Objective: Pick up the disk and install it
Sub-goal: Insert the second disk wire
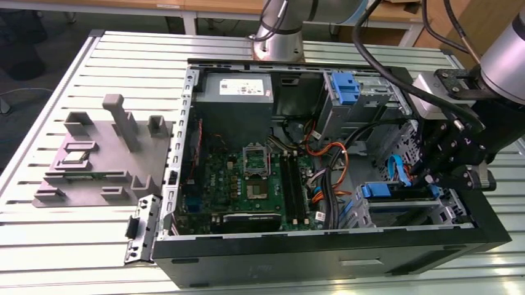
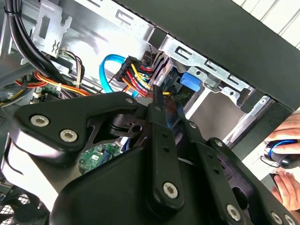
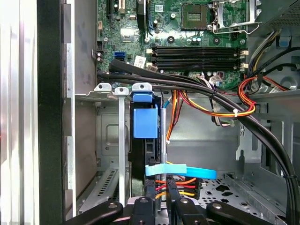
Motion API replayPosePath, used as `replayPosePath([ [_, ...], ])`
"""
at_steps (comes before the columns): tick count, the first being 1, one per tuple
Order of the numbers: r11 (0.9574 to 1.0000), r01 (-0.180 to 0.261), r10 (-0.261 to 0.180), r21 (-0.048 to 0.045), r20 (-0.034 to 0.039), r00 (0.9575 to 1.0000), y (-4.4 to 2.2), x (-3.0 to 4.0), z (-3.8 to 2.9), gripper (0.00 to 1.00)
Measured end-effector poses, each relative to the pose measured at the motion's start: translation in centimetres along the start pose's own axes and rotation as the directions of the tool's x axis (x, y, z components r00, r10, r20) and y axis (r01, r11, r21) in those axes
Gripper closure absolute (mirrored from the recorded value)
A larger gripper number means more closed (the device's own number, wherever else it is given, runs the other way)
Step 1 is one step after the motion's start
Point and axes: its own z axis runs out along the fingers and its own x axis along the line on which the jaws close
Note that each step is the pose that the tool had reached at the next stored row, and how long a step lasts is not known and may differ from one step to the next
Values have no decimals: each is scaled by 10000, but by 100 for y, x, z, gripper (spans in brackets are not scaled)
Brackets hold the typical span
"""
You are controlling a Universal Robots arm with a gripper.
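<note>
Blue-railed disk [image 3: 145, 140], seated edge-on in the metal drive bay [image 3: 105, 140] of the open computer case [image 1: 328, 261]. Black gripper [image 3: 161, 199] just beside the disk's cabled end, fingers close together about a narrow gap, gripping nothing. Case contents: green motherboard [image 1: 246, 184], grey power supply [image 1: 236, 89], blue data cable [image 3: 180, 171], orange and yellow wiring [image 3: 206, 110]. Grey fixture [image 1: 102, 157] on the slatted table [image 1: 82, 258] beside the case.

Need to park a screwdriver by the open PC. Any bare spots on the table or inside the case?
Free: slatted table in front of the grey fixture, and the strip behind it. Inside the computer case, bare metal floor beside the disk. Crowded: motherboard, cables, and around the gripper.
</note>
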Motion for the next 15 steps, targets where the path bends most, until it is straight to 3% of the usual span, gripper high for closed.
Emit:
replayPosePath([
  [15,10000,0,0,0,4,10000,0,0,-5,76],
])
